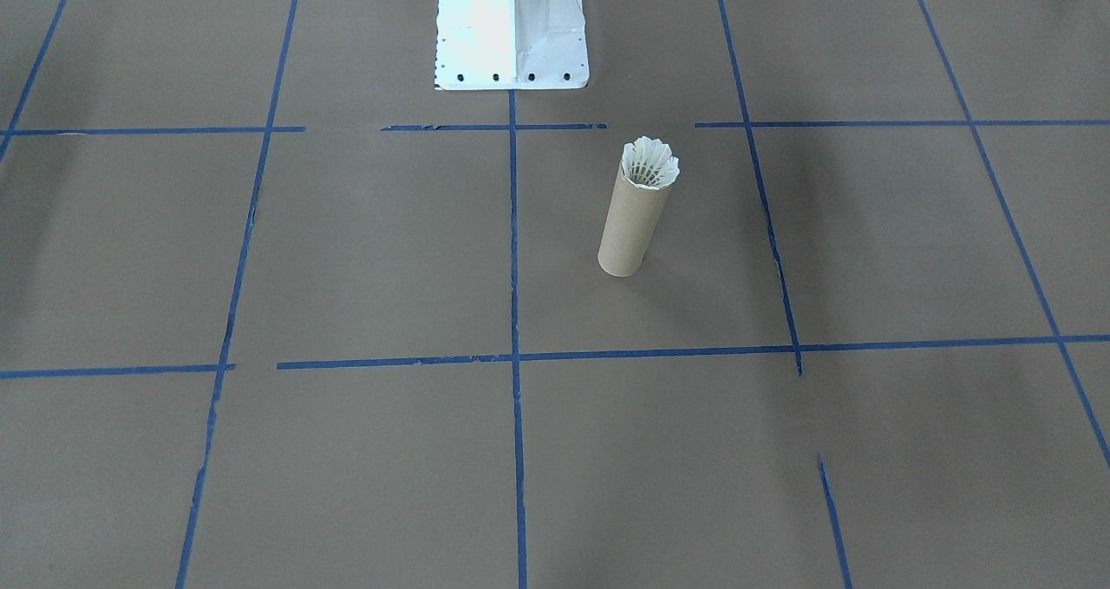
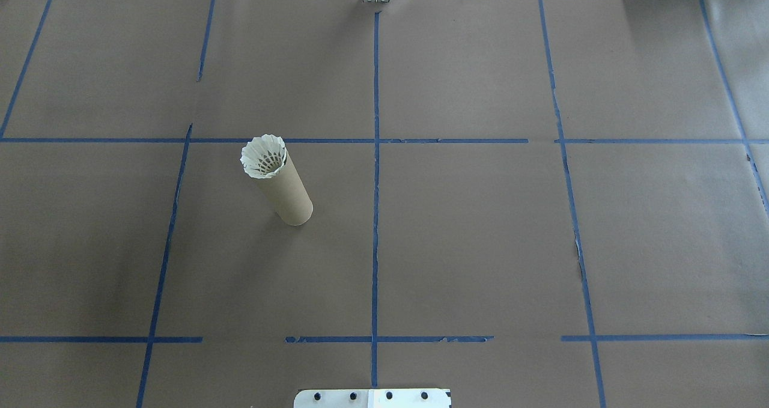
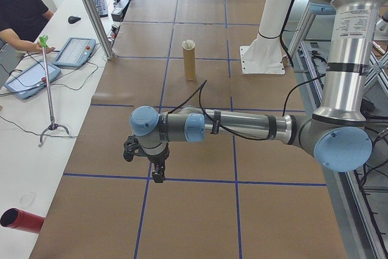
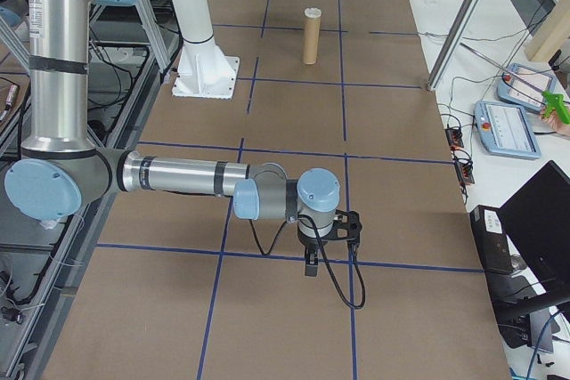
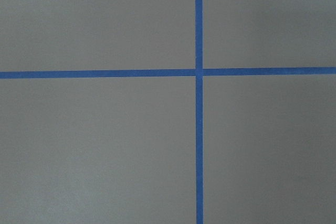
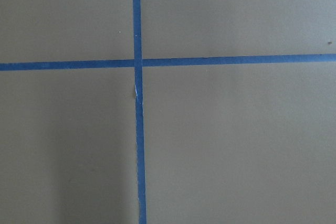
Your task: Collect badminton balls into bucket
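Note:
The bucket (image 1: pixel 630 229), a slim brown cardboard tube, stands upright on the brown paper left of the centre tape line in the overhead view (image 2: pixel 290 196). A white feather badminton ball (image 1: pixel 650 162) sits in its mouth with the skirt flaring above the rim (image 2: pixel 263 156); its cork tip is hidden inside. My left gripper (image 3: pixel 156 174) hangs low over the near end of the table, far from the tube (image 3: pixel 190 63). My right gripper (image 4: pixel 312 264) hovers likewise at the other end, far from the tube (image 4: pixel 310 40). I cannot tell whether either is open or shut.
The white base plate (image 1: pixel 512 51) with bolt holes stands behind the tube. Blue tape lines (image 2: pixel 375 216) grid the paper. A person (image 3: pixel 21 10) sits at a side bench with tablets (image 3: pixel 76 51); a red cylinder (image 3: pixel 21 219) and a thin stand (image 3: pixel 50 89) are there too.

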Robot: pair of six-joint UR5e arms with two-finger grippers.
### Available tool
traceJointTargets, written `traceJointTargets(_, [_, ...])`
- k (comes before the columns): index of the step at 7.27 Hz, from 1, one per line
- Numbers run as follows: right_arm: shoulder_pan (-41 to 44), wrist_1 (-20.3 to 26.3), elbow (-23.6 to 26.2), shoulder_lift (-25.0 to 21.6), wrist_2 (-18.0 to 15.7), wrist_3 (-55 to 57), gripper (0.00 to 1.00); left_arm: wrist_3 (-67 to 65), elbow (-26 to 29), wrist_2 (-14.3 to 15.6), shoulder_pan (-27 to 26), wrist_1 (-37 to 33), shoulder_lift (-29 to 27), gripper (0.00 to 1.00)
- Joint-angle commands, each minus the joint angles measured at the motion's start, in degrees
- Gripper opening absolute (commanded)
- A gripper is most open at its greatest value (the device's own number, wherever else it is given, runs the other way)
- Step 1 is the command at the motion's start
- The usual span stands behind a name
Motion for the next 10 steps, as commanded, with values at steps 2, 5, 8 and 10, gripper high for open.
traceJointTargets(2, [0.00, 0.00, 0.00, 0.00, 0.00, -0.04, 1.00, 0.22, 0.04, 0.09, -0.02, -0.01, 0.07, 1.00])
traceJointTargets(5, [0.00, 0.00, 0.00, 0.00, 0.00, -0.04, 1.00, 0.14, -0.22, 0.09, -0.02, -0.01, -0.01, 1.00])
traceJointTargets(8, [0.00, 0.00, 0.00, 0.00, 0.00, -0.04, 1.00, 0.14, -0.31, 0.09, -0.19, -0.01, -0.37, 1.00])
traceJointTargets(10, [0.00, 0.00, 0.00, 0.00, 0.00, -0.04, 1.00, 0.14, -0.31, 0.09, -0.11, 0.07, -0.54, 1.00])
